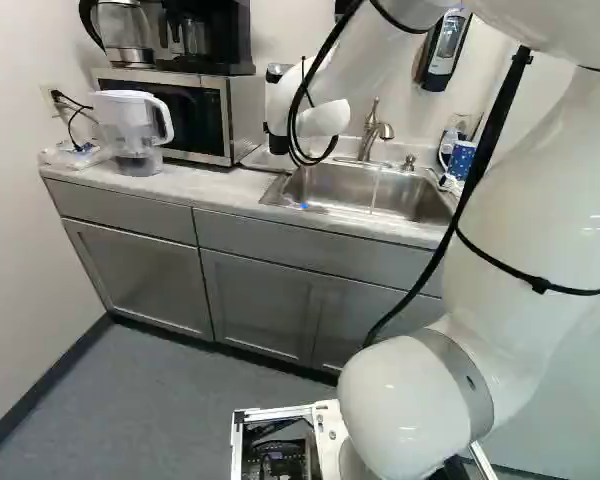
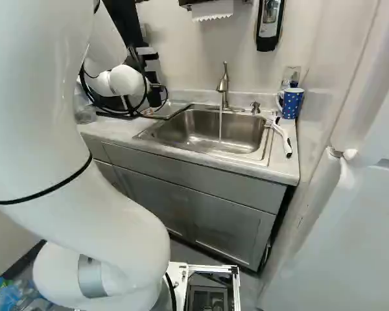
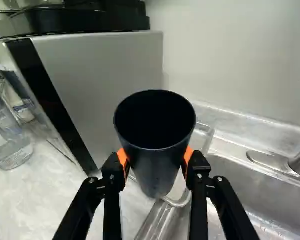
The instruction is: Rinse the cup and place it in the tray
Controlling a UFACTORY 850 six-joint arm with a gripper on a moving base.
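At the left end of the sink in the left base view, the gripper (image 1: 277, 143) is a small dark shape, largely hidden by the white wrist. The wrist view shows the gripper (image 3: 155, 159) shut on a dark cup (image 3: 157, 172), an orange pad on either side of it. The cup's open mouth faces up toward the camera, and its inside looks black. Behind and below the cup, a shiny tray (image 3: 204, 134) lies between microwave and sink, partly covered by the cup. Whether the cup touches the tray, I cannot tell.
Water runs from the faucet (image 2: 223, 87) into the sink (image 2: 236, 133). The microwave (image 3: 110, 75) stands close beside the cup; a clear pitcher (image 1: 132, 130) is at its far side. A blue dotted mug (image 2: 292, 103) and a white brush (image 2: 282, 137) are right of the sink.
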